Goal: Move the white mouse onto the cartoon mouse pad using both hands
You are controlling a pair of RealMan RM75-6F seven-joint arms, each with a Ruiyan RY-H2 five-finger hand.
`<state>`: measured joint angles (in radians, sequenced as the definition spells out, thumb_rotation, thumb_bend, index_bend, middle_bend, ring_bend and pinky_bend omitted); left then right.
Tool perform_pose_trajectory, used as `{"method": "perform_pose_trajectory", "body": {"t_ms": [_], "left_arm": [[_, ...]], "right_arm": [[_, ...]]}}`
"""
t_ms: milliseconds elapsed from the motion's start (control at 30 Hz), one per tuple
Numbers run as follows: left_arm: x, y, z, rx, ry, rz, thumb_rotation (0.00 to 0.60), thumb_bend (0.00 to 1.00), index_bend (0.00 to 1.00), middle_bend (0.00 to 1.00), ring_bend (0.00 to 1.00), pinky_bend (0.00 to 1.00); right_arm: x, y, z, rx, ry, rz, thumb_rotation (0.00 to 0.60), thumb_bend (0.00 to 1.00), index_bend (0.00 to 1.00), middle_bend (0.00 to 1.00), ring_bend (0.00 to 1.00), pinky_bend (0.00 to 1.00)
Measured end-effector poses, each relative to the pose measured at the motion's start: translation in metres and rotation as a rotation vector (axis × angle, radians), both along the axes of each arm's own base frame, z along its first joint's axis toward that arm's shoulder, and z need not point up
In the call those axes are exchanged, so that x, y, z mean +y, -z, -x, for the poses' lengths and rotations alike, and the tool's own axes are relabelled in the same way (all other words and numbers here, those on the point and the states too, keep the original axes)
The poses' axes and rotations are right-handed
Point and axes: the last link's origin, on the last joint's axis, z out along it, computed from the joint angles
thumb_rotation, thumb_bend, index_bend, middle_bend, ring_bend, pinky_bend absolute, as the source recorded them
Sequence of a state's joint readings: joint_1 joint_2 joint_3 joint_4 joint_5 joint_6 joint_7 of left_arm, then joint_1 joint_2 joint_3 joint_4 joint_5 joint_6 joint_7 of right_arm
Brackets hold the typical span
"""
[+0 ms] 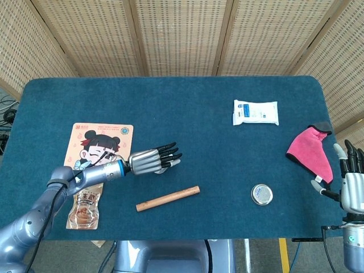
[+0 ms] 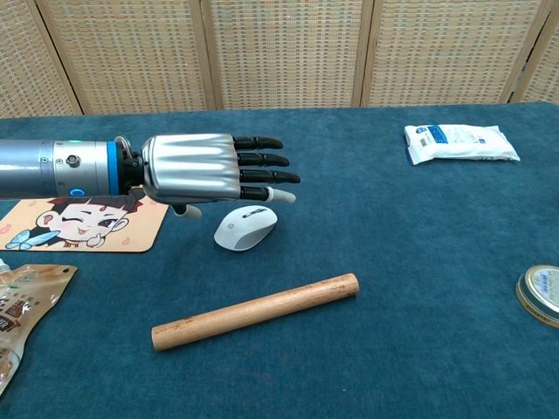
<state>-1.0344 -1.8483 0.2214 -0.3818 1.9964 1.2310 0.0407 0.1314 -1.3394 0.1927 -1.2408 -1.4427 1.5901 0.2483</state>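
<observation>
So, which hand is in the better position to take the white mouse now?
The left hand: it hovers open right over the white mouse, beside the cartoon mouse pad. The right hand waits at the table's far right edge.
</observation>
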Motion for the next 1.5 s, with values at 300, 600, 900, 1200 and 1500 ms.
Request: {"method": "perform_pose_trajectory", "body": {"t_ms": [300,600,900,1200,1500], "left_arm": [[-0.003,0.011,0.002,0.004,-0.003,-0.003,0.6,0.05,0.0,0.0,0.0,0.0],[-0.005,0.018,-0.002,-0.006,-0.002,0.002,0.6,0.06,0.0,0.0,0.0,0.0],[-0.008,0.025,-0.007,-0.014,0.002,0.006,0.6,0.06,0.0,0.0,0.0,0.0],[-0.003,0.028,-0.01,-0.021,-0.018,-0.012,0.6,0.07,0.0,0.0,0.0,0.0],[-0.004,0.035,-0.015,-0.019,-0.022,-0.007,0.6,0.07,0.0,0.0,0.0,0.0]], "right_arm": [[0.0,0.001,0.001,-0.009,-0.001,-0.002,0.6,0.0,0.08,0.0,0.0,0.0],[-0.001,0.001,0.001,-0.011,-0.003,-0.002,0.6,0.0,0.08,0.0,0.0,0.0],[-0.001,0.0,0.001,-0.018,-0.001,-0.001,0.6,0.0,0.08,0.0,0.0,0.0],[0.0,0.001,0.001,-0.018,-0.004,-0.004,0.6,0.0,0.08,0.0,0.0,0.0],[-0.001,0.001,0.001,-0.019,-0.004,-0.002,0.6,0.0,0.08,0.0,0.0,0.0]]}}
